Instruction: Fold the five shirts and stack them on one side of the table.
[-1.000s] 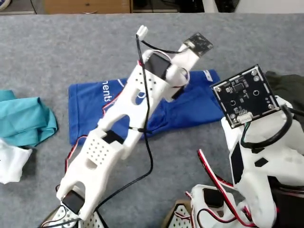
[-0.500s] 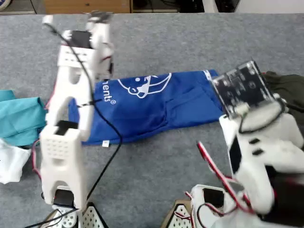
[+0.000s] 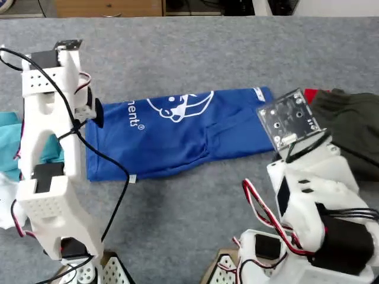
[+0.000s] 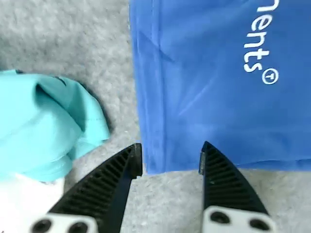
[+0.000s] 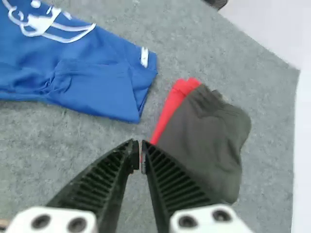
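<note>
The blue shirt (image 3: 177,133) lies flat in the middle of the grey felt table (image 3: 177,59). The left gripper (image 4: 171,155) hangs over its corner with its fingers apart. Beside it lie a teal shirt (image 4: 43,126) and a white shirt (image 4: 26,199). The right gripper (image 5: 139,145) has its fingers pressed together, near a dark green shirt (image 5: 204,141) that touches a red shirt (image 5: 170,109). A wooden cupboard (image 3: 106,7) stands behind.

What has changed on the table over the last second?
The left gripper swung from over the blue shirt to its end beside the teal shirt, jaws open, holding nothing. The right gripper shifted slightly, shut and empty. The blue shirt, teal shirt and dark shirt stayed put.
</note>
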You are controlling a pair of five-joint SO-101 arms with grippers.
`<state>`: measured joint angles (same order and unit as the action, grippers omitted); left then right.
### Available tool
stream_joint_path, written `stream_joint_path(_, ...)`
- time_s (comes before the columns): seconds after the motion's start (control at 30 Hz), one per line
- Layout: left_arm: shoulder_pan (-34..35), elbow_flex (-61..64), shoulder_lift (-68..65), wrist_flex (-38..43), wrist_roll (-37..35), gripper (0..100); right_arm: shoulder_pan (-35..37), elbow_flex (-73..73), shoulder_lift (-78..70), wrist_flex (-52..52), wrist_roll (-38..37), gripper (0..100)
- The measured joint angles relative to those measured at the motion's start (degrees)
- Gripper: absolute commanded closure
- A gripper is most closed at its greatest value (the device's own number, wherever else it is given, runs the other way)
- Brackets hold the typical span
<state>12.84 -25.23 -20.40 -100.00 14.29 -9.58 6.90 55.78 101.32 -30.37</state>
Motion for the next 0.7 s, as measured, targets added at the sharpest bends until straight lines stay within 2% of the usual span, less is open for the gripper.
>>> stream_joint_path(0.33,2.02,0.0,-9.58,2.46,1.23,79,0.0,3.87,5.27,0.09,0.0,95.9)
stream_joint_path(0.7,-0.97,0.0,-11.96,5.36,1.23,79,0.0,3.87,5.36,0.09,0.0,95.9)
